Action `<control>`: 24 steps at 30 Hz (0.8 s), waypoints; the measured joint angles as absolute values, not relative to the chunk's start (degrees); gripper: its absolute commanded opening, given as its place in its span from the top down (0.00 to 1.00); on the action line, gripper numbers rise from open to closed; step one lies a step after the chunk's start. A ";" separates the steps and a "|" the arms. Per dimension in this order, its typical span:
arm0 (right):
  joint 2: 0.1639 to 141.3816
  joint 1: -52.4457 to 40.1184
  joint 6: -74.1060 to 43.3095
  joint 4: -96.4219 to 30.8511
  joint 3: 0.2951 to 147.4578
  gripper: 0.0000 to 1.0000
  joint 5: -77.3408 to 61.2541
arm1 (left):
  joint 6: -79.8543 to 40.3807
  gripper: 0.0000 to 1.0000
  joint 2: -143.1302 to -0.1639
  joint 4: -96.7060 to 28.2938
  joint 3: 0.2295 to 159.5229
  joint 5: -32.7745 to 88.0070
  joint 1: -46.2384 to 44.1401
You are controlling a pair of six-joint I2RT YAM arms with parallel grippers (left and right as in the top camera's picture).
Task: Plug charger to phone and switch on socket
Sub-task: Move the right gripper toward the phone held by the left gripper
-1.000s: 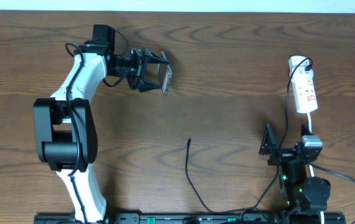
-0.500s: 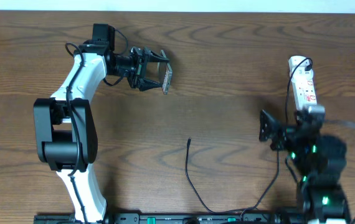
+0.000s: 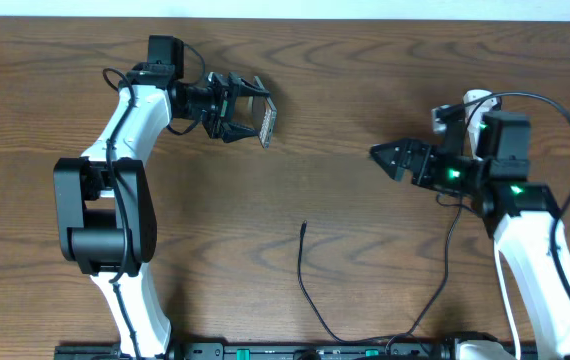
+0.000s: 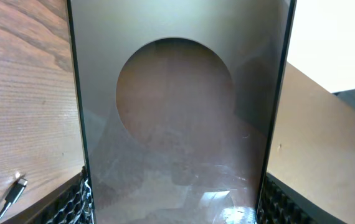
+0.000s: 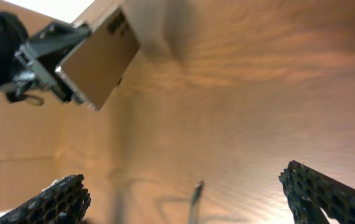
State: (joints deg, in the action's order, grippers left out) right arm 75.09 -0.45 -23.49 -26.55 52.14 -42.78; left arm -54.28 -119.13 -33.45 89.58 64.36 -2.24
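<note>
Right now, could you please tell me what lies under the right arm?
Only the rounded white end of the power strip shows past the right arm. The rest of the strip, its switches included, is covered by the arm and cannot be seen.

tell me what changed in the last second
The right gripper, open, swung forward and left from the near edge, toward the phone; its arm now hides most of the socket. The left gripper still holds the phone; the charger lies unmoved.
</note>
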 measured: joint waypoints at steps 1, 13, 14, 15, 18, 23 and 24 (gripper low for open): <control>76.16 -1.08 -24.23 -25.76 52.14 0.01 -43.88 | -54.78 0.93 -119.13 -32.80 89.58 64.07 -2.24; 77.52 -14.35 -36.07 -12.71 52.56 0.01 -41.06 | -63.13 0.93 -119.13 -24.84 89.58 61.52 -2.24; 77.52 -15.86 -37.60 -12.56 52.56 0.01 -39.33 | -63.72 0.93 -119.13 -24.84 89.58 61.06 -2.24; 77.52 -16.82 -38.81 -12.47 52.56 0.01 -38.28 | -64.36 0.93 -119.13 -24.82 89.58 60.75 -2.24; 77.52 -20.08 -42.46 -11.11 52.56 0.01 -34.48 | -66.13 0.93 -119.13 -24.56 89.58 59.42 -2.24; 77.54 -23.66 -45.25 -4.05 52.58 0.01 -31.68 | -69.14 0.93 -119.13 -22.09 89.58 58.08 -2.24; 77.54 -24.14 -45.67 -3.14 52.58 0.01 -31.44 | -69.63 0.93 -119.13 -21.93 89.58 57.98 -2.24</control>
